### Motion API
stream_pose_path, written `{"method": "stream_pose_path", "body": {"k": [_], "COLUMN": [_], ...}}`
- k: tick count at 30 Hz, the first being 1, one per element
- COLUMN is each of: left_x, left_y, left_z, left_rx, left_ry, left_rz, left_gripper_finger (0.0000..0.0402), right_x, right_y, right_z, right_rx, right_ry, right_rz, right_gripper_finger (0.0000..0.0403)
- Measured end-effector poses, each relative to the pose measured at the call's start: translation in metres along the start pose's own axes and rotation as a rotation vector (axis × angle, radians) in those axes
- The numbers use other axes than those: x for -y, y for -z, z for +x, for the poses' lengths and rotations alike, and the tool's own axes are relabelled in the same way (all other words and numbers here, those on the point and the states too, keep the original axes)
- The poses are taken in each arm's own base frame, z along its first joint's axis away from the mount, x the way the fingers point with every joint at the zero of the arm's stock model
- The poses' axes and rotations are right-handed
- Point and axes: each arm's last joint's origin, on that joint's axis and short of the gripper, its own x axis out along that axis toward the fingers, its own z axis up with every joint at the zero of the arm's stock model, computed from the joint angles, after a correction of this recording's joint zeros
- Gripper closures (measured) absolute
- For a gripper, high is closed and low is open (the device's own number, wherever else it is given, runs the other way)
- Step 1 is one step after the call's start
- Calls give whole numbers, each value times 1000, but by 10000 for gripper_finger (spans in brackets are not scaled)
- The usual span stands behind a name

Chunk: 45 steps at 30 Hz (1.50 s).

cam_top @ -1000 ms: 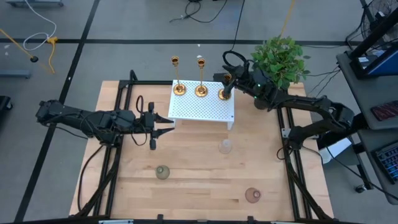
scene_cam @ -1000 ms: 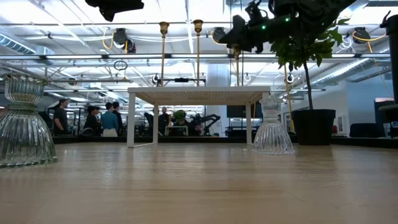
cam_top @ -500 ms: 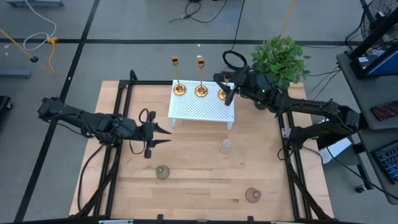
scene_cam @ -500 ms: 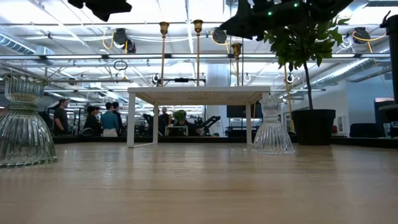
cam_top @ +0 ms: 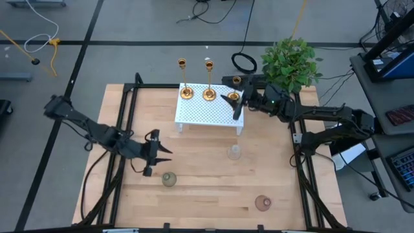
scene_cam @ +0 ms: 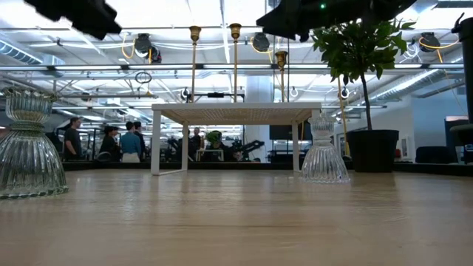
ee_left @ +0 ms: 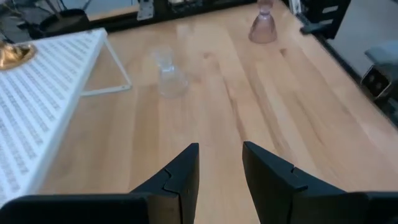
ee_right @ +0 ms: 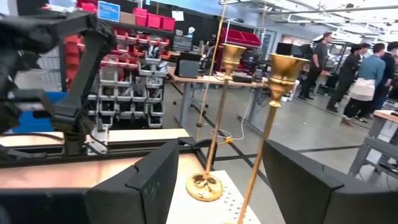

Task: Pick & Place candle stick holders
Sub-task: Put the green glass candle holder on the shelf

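Three gold brass sticks stand on their round bases along the far edge of the white perforated stand. On the table top stand the green glass holder, the clear one and the pink one. My left gripper is open and empty, just far-left of the green holder. My right gripper is open and empty above the stand's right end, near the shortest stick. Its wrist view looks past two of the sticks.
A green potted plant stands at the table's far right corner, behind my right arm. The left wrist view shows the clear holder, the pink holder and the stand's leg. People stand in the room beyond the table.
My left gripper has gone toward the table's near edge, toward the green glass holder, staying open. My right gripper has risen off the shortest brass stick's top and drawn back toward the near edge over the stand. The stick stays standing.
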Motion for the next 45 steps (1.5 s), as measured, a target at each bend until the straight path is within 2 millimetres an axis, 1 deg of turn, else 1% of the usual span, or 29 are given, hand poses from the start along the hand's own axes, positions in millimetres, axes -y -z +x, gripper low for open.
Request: {"method": "stream_pose_path", "body": {"k": [6, 9, 11, 14, 18, 23, 27, 31, 38, 45], "left_x": [16, 21, 22, 22, 23, 29, 38, 46, 61, 67], "left_y": [35, 46, 50, 53, 56, 64, 69, 75, 84, 91], "left_z": [14, 16, 17, 18, 19, 24, 27, 32, 43, 49], "left_rx": [73, 102, 118, 98, 68, -19, -60, -84, -118, -139], "left_ry": [21, 46, 55, 57, 60, 161, 185, 166, 176, 110], "left_rz": [-61, -81, -99, -127, -149, -115, -73, -63, -48, -61], "left_gripper_finger": [275, 273, 265, 240, 190, 131, 104, 101, 125, 131], "right_x": [-7, -10, -12, -16, -20, -25, -29, -33, -37, -37], "right_y": [-1, -2, -2, -2, -3, -4, -4, -5, -5, -5], "right_z": [-1, -1, -1, -2, -2, -3, -4, -4, -5, -5], "right_rx": [4, 6, 7, 8, 11, 12, 13, 15, 17, 17], "right_ry": [-25, -36, -43, -56, -72, -91, -105, -119, -133, -132], "right_rz": [1, 2, 2, 3, 7, 33, 35, 36, 37, 38], "right_gripper_finger": [176, 176, 176, 176, 176, 176, 176, 176, 176, 176]}}
